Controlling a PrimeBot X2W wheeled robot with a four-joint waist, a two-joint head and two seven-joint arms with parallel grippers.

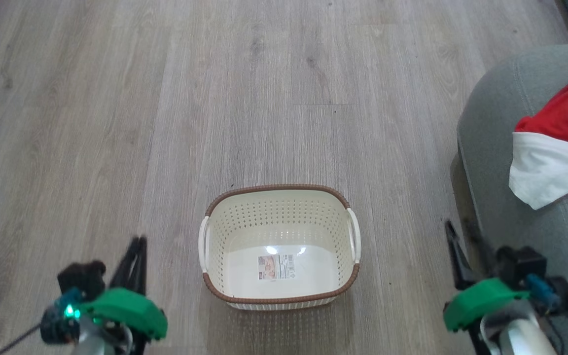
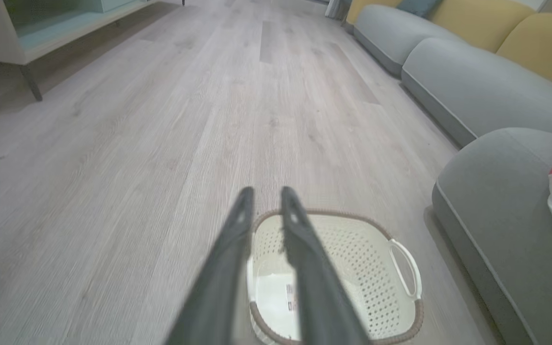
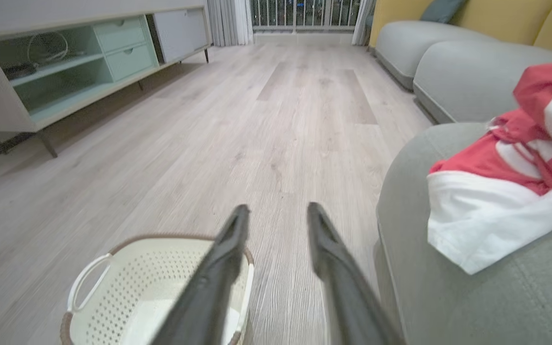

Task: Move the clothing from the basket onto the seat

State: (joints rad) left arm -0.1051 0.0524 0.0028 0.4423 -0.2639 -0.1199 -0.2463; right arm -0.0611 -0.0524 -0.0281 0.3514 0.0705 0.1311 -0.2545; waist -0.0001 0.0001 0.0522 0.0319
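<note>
from where i stand the job looks as good as done: the basket (image 1: 279, 217) sits on the wooden floor (image 1: 116, 123) with nothing in it but its label sticker (image 1: 276, 267). the clothing (image 1: 555, 148) lies in a red and white heap on the seat (image 1: 496, 123), well apart from the basket. the left end effector (image 2: 266, 195) holds nothing, its fingers a narrow gap apart. the right end effector (image 3: 277, 210) is spread wider, also empty, near the seat's front edge. the heap runs off the picture's edge, so i cannot tell how many garments it holds or whether any hangs off the far side.
</note>
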